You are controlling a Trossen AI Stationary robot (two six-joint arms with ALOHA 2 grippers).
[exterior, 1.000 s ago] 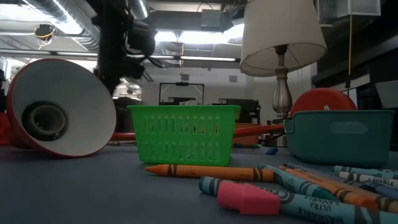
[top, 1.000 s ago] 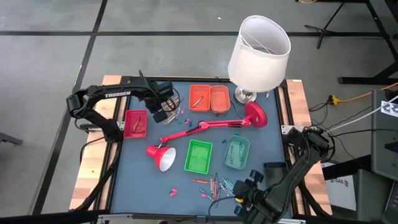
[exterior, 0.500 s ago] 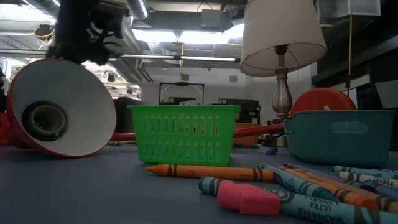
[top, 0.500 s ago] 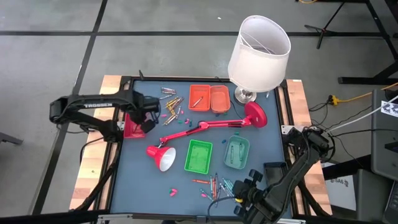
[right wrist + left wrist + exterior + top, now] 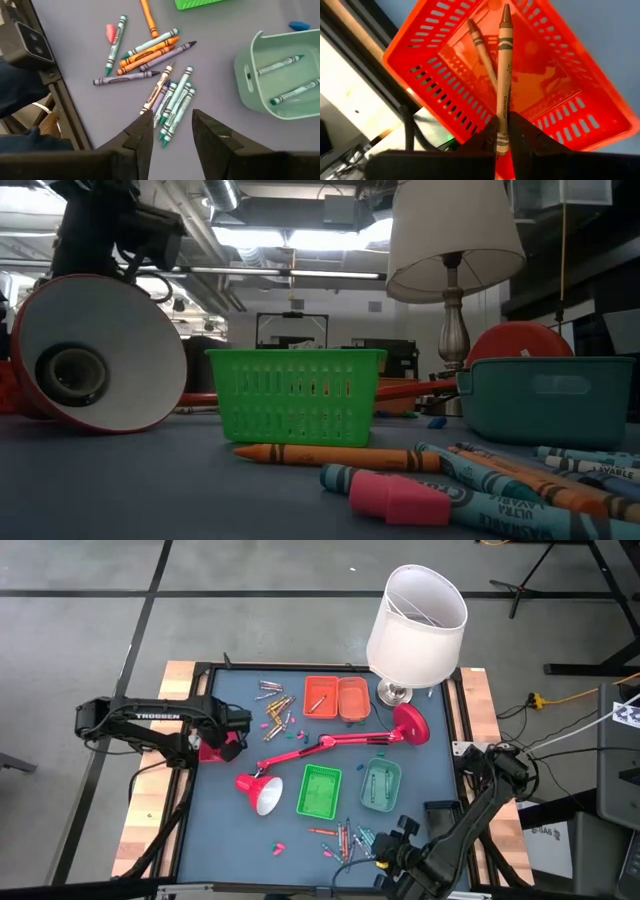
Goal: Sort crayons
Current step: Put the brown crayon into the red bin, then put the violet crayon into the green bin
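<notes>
My left gripper [image 5: 228, 735] hangs over the red tray [image 5: 535, 75] at the table's left side, shut on a brownish crayon [image 5: 504, 75]. A second crayon [image 5: 482, 50] lies on the tray's floor. At the table's near edge my right gripper [image 5: 172, 132] stands open above a loose pile of crayons [image 5: 160, 75] lying flat on the mat, touching none. More crayons [image 5: 275, 705] lie scattered at the far side. In the low view the left arm [image 5: 100, 230] shows behind the lamp head, which hides its fingers. My left gripper pinches the crayon's blunt end [image 5: 502, 134] between its two fingertips. The fingers come from above, pointing steeply down. The crayon runs on along their line, its pointed tip [image 5: 505, 10] leading down into the red tray. Whether the tip touches the tray floor, I cannot tell.
A red desk lamp [image 5: 320, 748] lies across the middle of the mat, its head [image 5: 260, 792] near the left. Two orange trays [image 5: 337, 697] stand at the far side, a green basket [image 5: 319, 790] and a teal tray [image 5: 280, 80] with two crayons nearer. A white-shaded lamp [image 5: 415, 615] stands far right.
My left gripper has carried the crayon from beside the far scatter of crayons toward the table's left edge and a little down, rolling its wrist, and now hangs over the red tray. My right gripper has kept still.
</notes>
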